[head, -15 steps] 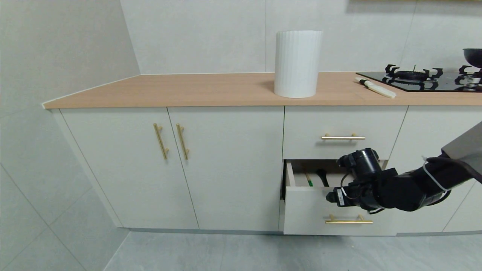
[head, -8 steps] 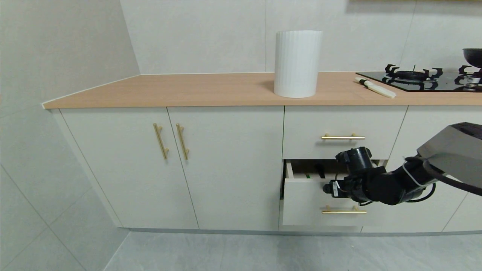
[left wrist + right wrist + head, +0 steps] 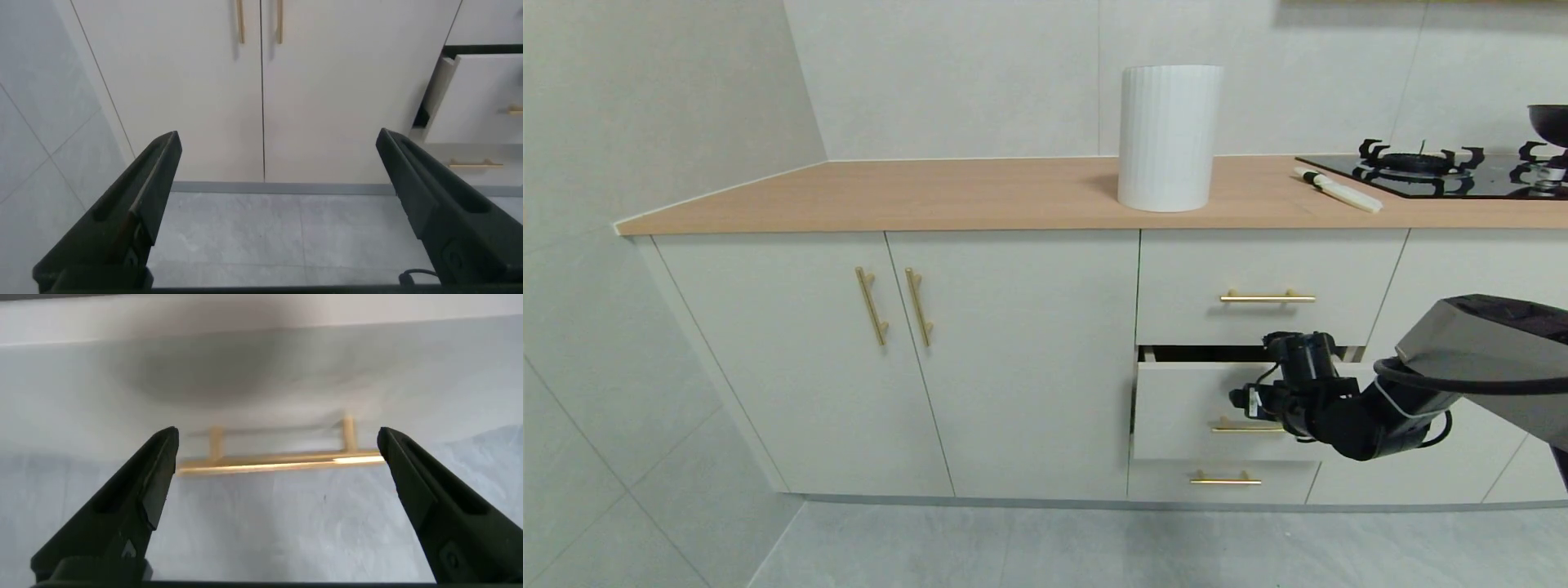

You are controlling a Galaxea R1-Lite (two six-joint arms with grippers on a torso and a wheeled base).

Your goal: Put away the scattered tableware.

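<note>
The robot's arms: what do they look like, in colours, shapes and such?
The right arm has a grey angular upper shell, then rounded black segments. A black cable loops beside them, a black cylinder sits on top, and there is a small white label near the wrist. The right end effector and left end effector each have two flat, black, wedge-shaped fingers.

A white, vertically ribbed cylindrical canister (image 3: 1170, 139) on the tan wood-grain countertop (image 3: 915, 196); the off-white flat drawer front (image 3: 1176, 408) carries a brass-gold bar handle (image 3: 278, 463).
</note>
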